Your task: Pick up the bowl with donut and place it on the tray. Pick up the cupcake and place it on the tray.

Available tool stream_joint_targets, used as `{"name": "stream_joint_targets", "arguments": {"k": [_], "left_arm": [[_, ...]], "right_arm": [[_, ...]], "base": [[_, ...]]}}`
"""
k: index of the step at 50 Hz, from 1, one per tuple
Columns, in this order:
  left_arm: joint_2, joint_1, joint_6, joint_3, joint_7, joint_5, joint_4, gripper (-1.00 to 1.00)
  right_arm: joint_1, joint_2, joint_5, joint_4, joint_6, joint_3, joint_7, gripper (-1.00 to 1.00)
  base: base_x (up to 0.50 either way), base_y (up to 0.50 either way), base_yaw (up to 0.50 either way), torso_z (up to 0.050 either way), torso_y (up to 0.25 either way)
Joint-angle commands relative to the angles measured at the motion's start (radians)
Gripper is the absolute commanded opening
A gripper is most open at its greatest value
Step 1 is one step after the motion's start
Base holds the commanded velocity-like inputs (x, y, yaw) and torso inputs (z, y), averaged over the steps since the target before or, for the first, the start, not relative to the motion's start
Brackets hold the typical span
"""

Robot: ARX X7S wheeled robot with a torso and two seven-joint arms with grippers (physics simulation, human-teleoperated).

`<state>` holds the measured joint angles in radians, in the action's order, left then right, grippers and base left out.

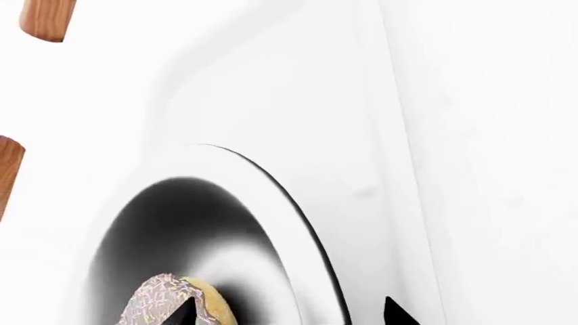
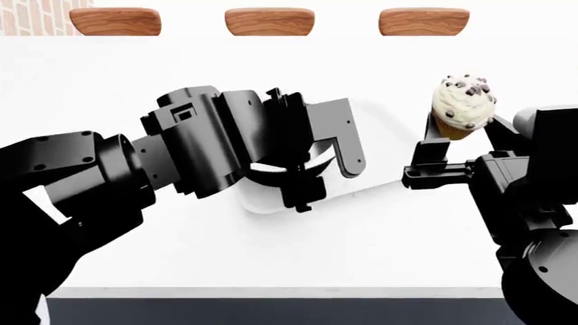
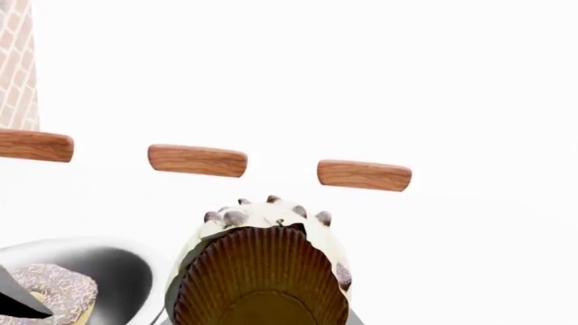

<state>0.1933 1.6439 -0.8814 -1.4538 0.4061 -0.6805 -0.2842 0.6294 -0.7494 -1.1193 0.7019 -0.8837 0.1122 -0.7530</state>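
The white bowl (image 1: 181,223) with its glossy grey inside holds the sprinkled donut (image 1: 167,301) and sits over the white tray (image 1: 298,88). My left gripper (image 1: 291,313) is open and straddles the bowl's rim, one fingertip (image 1: 185,311) over the donut and the other outside the wall. In the head view the left gripper (image 2: 298,183) covers most of the bowl (image 2: 267,169), with the tray (image 2: 262,203) beneath. My right gripper (image 2: 462,132) is shut on the cupcake (image 2: 463,101) and holds it in the air to the tray's right. The cupcake's wrapper (image 3: 262,284) fills the lower middle of the right wrist view, beside the bowl (image 3: 118,271).
Three brown wooden slabs (image 2: 116,20) (image 2: 270,20) (image 2: 424,20) line the far side of the white table. A brick wall (image 2: 32,17) shows at the far left. The table's near edge (image 2: 271,292) runs beneath my arms.
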Motion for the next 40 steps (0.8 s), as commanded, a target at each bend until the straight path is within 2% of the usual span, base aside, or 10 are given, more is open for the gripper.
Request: {"name": "stream_joint_targets", "arguments": {"k": [1,11,24,40], "left_arm": [[0.001,0.006,-0.009,0.011,-0.009,-0.005,0.014,1.00],[0.026,0.034,-0.037,0.056,-0.026,-0.040,0.075,1.00],[0.149,0.078,-0.140,0.164,-0.104,-0.147,0.265,1.00],[0.323,0.027,-0.227,0.299,-0.274,-0.278,0.472,1.00]], "right_arm": [[0.003,-0.003,0.014,0.006,-0.002,-0.006,0.005,-1.00],[0.003,-0.007,0.009,0.008,0.000,-0.009,0.002,-1.00],[0.025,-0.001,0.013,-0.007,-0.005,0.000,-0.005,-1.00],[0.067,-0.003,-0.015,0.001,-0.029,0.005,-0.027,-1.00]], "base": [[0.00,0.00,0.00,0.000,0.000],[0.00,0.00,0.00,0.000,0.000],[0.00,0.00,0.00,0.000,0.000],[0.00,0.00,0.00,0.000,0.000]]}}
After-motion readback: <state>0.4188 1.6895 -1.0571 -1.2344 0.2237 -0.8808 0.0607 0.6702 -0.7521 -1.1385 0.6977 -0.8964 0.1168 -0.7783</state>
